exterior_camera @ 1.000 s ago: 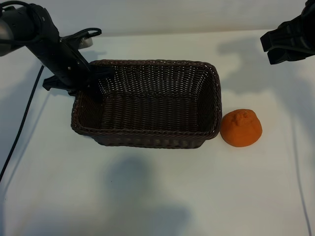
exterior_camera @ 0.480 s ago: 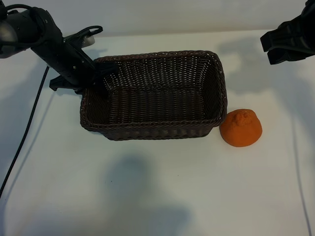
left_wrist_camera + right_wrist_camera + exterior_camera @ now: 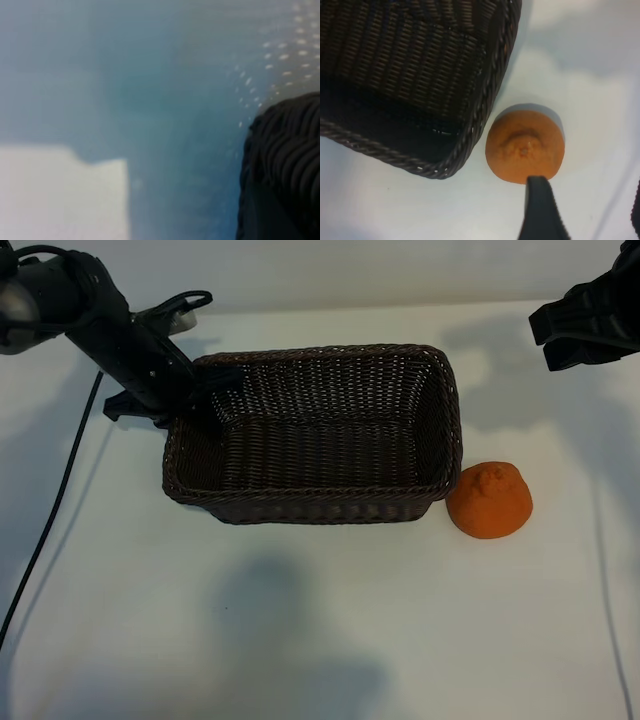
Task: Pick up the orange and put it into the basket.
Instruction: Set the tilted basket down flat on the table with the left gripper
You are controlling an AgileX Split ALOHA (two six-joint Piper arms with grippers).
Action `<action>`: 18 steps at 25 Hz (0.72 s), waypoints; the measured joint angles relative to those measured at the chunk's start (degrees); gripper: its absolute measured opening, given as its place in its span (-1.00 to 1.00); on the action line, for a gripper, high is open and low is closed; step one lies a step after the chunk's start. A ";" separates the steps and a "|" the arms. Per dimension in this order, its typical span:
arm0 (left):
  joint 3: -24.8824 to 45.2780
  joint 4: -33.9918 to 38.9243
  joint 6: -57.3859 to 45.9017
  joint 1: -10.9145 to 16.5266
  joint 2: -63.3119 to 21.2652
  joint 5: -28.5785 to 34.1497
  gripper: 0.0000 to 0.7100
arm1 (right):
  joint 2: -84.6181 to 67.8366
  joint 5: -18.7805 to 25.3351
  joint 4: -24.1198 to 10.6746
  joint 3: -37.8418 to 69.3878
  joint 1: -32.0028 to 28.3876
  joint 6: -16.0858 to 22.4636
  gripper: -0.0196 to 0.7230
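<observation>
One orange (image 3: 489, 500), one basket (image 3: 312, 508), two robot arms, each with one hand.

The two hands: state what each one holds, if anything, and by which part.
The left hand grips the wicker basket by the rim at its far left corner. The right hand holds nothing; the orange lies on the table beside the basket.

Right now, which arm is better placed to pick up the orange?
The right. Its open gripper hangs on the orange's side of the table. The left gripper is shut on the basket's far end rim.
</observation>
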 joint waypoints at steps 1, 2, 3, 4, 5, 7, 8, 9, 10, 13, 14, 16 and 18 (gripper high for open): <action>-0.62 0.19 0.00 0.00 0.15 0.34 -0.55 | 0.00 0.00 0.00 0.00 0.00 0.00 0.22; -1.11 0.24 0.00 0.00 0.28 0.63 -0.55 | 0.00 0.00 0.00 0.00 0.00 0.00 0.22; -1.64 0.24 0.00 0.00 0.28 0.88 -0.55 | 0.00 0.00 0.00 0.00 0.00 0.00 0.22; -2.02 0.24 -0.09 0.00 0.32 1.02 -0.55 | 0.00 0.00 0.00 0.00 0.00 0.00 0.22; -2.16 0.18 -0.13 0.00 0.34 1.17 -0.55 | 0.00 -0.05 0.00 0.00 0.00 0.00 0.22; -2.50 0.18 -0.16 0.00 0.47 1.65 -0.55 | 0.00 -0.18 0.00 0.00 0.00 0.00 0.22; -2.50 0.18 -0.16 0.00 0.54 1.86 -0.55 | 0.00 -0.25 0.00 0.00 0.00 0.00 0.22; -2.50 0.23 -0.10 0.00 0.59 2.04 -0.55 | 0.00 -0.38 0.00 0.00 0.00 0.00 0.22; -2.50 0.23 -0.04 0.00 0.61 2.21 -0.55 | 0.00 -0.51 0.00 0.00 0.00 0.00 0.22; -2.50 0.30 0.04 0.00 0.63 2.36 -0.52 | 0.00 -0.63 0.00 0.00 0.00 0.00 0.22; -2.50 0.30 0.09 0.00 0.63 2.36 -0.49 | 0.00 -0.63 0.00 0.00 0.00 0.00 0.22; -2.50 0.25 0.09 0.00 0.63 2.30 -0.37 | 0.00 -0.63 0.00 0.00 0.00 0.00 0.22; -2.54 -0.09 0.03 0.00 0.63 2.30 -0.26 | 0.00 -0.63 0.00 0.00 0.00 0.00 0.22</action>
